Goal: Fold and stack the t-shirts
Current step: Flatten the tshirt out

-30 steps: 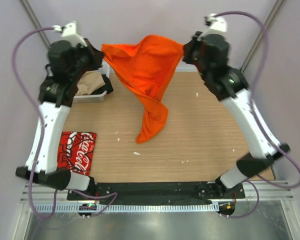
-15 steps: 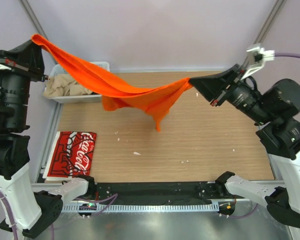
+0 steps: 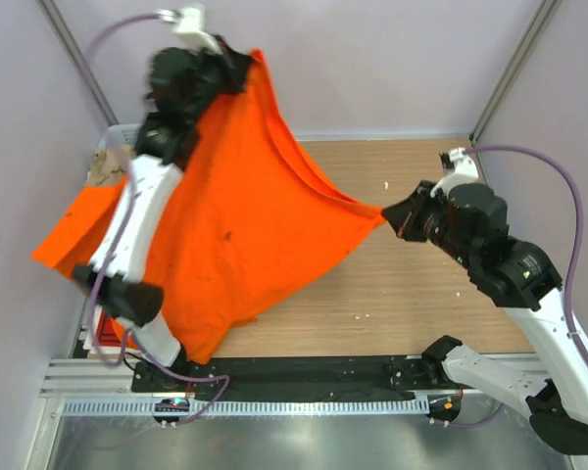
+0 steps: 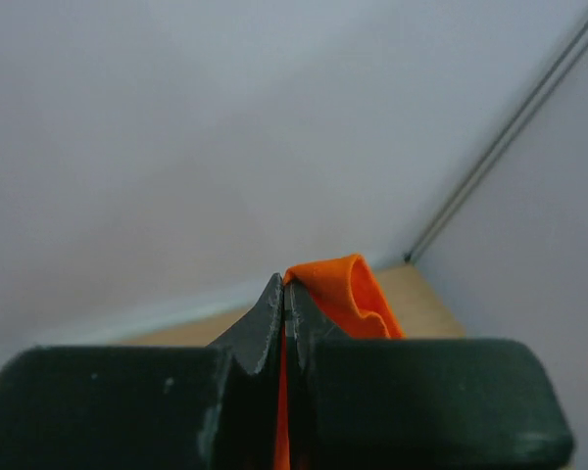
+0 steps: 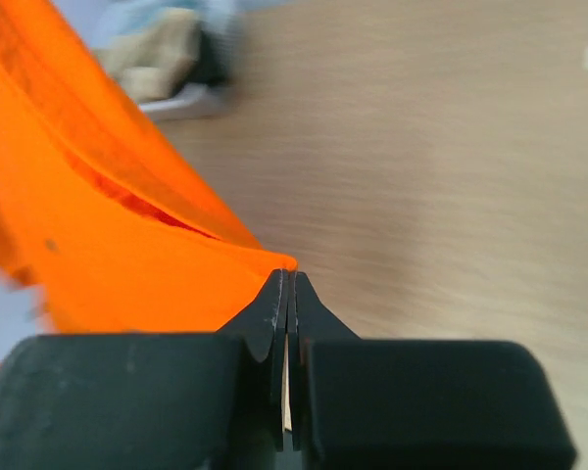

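My left gripper (image 4: 284, 291), raised above the far left corner of the table (image 3: 431, 284), and my right gripper (image 5: 289, 279), high over its right side, each clamp a corner of the orange t-shirt (image 3: 245, 215), which hangs spread between them, its hem seemingly draping to the near left edge.

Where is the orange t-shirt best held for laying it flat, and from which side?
By two edge corners: left gripper pinches one high at the back, right gripper another from the right. The orange t-shirt hangs spread between them.
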